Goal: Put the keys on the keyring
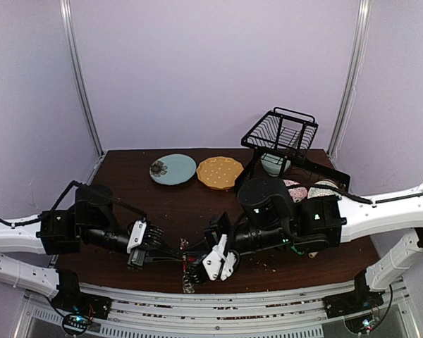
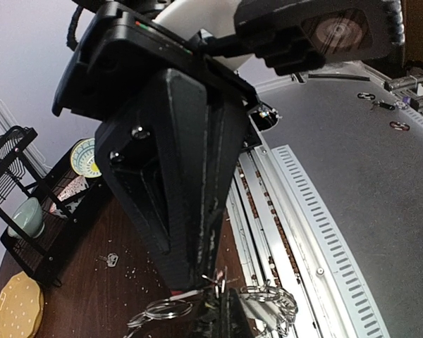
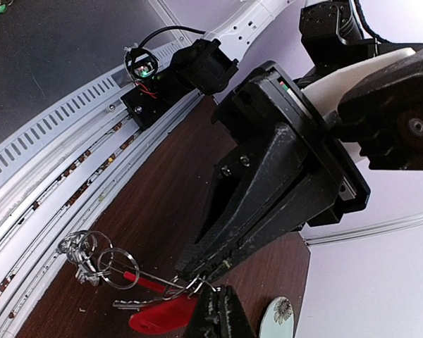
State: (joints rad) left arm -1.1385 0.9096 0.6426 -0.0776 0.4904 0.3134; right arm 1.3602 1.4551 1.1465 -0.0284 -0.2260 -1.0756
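Note:
Both grippers meet tip to tip low over the front of the table. The keyring (image 3: 120, 269) is a set of silver wire loops with a red sleeve (image 3: 144, 282). My right gripper (image 3: 218, 294) is shut on its small end loops, and my left gripper (image 3: 195, 267) pinches the same loops from the other side. A silver key (image 3: 130, 304) with a red tag (image 3: 162, 317) lies under the loops. In the left wrist view my left gripper (image 2: 222, 301) is shut with wire ends poking out. The right gripper (image 2: 192, 278) points down at it, beside the keyring (image 2: 158, 308). Another small key (image 2: 111, 260) lies loose on the wood.
A tangle of silver rings and chain (image 1: 188, 284) sits at the front edge by the metal rails (image 1: 233, 299). At the back stand a blue plate (image 1: 173, 169), a yellow plate (image 1: 220, 172) and a black dish rack (image 1: 280, 132) with a bowl (image 1: 273, 163).

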